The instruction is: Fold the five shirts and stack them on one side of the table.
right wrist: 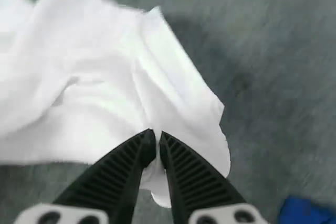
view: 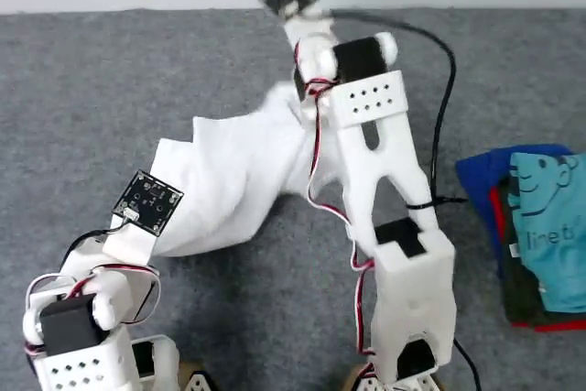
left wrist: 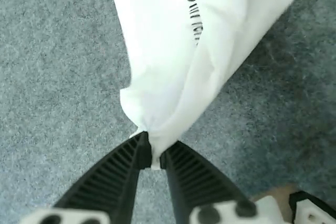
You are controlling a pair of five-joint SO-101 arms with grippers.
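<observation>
**Grippers pinch opposite ends of the white shirt (view: 229, 171), with the stack off to the right**

The white shirt is stretched in a loose band across the middle of the worktop (view: 92, 70). Its long axis runs on a diagonal from the near-left corner up toward the middle of the far edge. It sags and bunches along that line rather than lying flat, and I cannot tell whether its middle rests on the worktop.

The left gripper (left wrist: 151, 156) is clamped on the bunched end nearest the near-left corner, its jaws closed on a tuck of cloth. The right gripper (right wrist: 157, 150) is closed on the other end, with a fold of fabric nipped between its jaws. The right arm (view: 385, 162) reaches out over the centre of the worktop to hold that end near the far edge. The left arm (view: 92, 318) sits low at the near-left corner.

The stack of folded shirts (view: 540, 235) lies against the right edge, well apart from the white shirt, with a teal shirt on top. It is on the far side of the right arm from the cloth, so the right arm is clearly the nearer one to it.

Any fold will likely mean bringing the two held ends together along the diagonal. The folded shirt then has to travel right, across the worktop, to reach the stack.
</observation>
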